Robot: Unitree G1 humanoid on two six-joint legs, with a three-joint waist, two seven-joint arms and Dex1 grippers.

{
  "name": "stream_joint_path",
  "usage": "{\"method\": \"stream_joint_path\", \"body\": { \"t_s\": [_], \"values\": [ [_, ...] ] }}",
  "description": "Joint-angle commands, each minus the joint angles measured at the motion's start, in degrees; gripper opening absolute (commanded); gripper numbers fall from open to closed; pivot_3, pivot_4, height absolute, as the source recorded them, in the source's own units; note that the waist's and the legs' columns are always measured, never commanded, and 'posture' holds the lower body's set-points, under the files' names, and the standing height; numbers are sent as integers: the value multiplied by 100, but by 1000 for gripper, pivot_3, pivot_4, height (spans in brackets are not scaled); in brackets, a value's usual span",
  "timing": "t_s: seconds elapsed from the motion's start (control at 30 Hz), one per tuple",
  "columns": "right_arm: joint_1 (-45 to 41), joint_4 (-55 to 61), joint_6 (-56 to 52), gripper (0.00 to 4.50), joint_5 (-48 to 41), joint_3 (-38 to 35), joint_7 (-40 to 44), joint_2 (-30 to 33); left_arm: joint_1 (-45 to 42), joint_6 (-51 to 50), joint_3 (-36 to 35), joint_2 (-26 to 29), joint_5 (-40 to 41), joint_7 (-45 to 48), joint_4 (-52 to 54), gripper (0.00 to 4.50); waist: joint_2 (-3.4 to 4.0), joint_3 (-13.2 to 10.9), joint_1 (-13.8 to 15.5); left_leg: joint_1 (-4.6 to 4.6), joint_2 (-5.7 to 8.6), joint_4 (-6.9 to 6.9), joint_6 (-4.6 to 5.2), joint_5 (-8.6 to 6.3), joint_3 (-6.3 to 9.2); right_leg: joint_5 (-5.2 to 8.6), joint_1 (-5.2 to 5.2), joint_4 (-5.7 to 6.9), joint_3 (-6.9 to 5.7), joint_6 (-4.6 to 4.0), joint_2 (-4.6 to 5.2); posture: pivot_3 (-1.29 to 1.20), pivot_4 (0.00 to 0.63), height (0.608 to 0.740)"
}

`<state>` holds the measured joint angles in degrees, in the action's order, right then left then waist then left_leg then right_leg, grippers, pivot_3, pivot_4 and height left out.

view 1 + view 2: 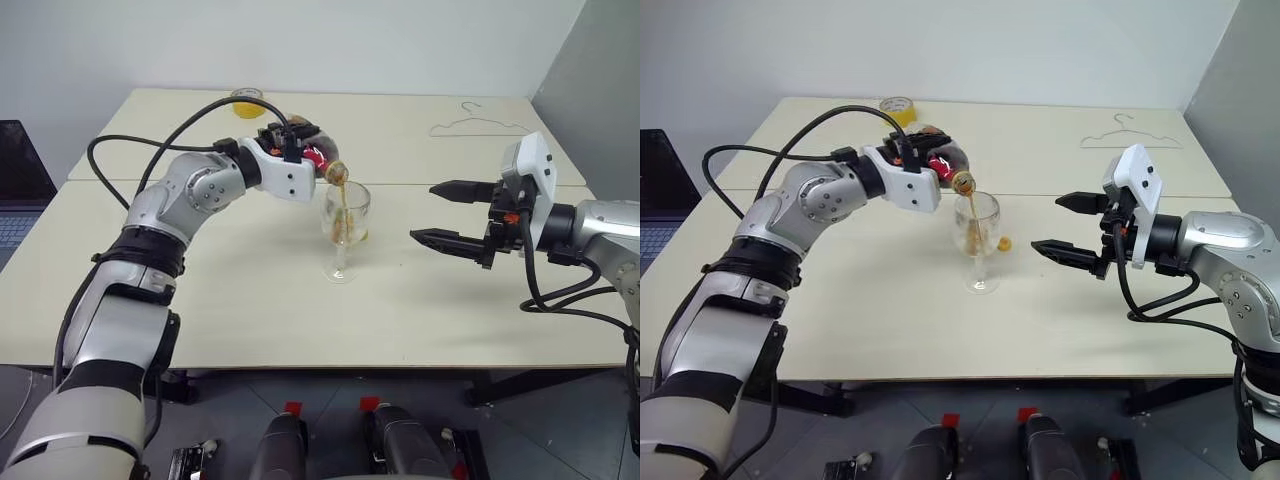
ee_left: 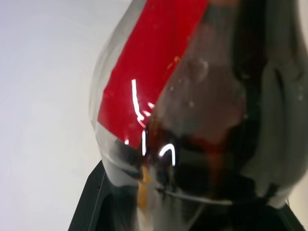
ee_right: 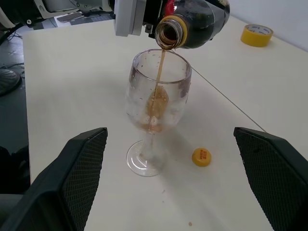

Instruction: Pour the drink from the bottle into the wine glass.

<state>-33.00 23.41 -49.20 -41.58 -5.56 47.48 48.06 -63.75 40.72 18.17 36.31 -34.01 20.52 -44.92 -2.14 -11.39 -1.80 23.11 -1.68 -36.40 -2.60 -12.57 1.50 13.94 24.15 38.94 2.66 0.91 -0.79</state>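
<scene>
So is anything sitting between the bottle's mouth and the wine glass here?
Nothing visible. The bottle is tilted with its open mouth just above the wine glass, and the drink streams straight into the bowl. The cap lies on the table beside the foot.

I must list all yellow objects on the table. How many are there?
2: a yellow tape roll at the far edge of the table, and a yellow cap beside the wine glass foot.

No readable text; red marking on yellow cap (image 3: 201, 157) illegible.
</scene>
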Motion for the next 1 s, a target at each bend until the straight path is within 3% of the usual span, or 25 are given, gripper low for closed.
{"method": "stream_joint_path", "body": {
  "t_s": [0.03, 1.0],
  "values": [
    [-125, 64, 139, 4500, 14, -69, 38, -1, -281, 111, -53, 112, -18, -213, 64, 1774, 0, 0, 0, 0, 0, 0, 0, 0, 0, 0, 0, 0, 0, 0, 0, 0, 150, 740],
    [-203, -56, 285, 4500, 139, 25, 122, -61, -354, 175, 26, 227, -256, -624, -87, 1774, 0, 0, -1, 6, 0, -18, 0, 0, 0, -3, 0, 3, 0, 5, 0, 0, 150, 740]
  ]
}}
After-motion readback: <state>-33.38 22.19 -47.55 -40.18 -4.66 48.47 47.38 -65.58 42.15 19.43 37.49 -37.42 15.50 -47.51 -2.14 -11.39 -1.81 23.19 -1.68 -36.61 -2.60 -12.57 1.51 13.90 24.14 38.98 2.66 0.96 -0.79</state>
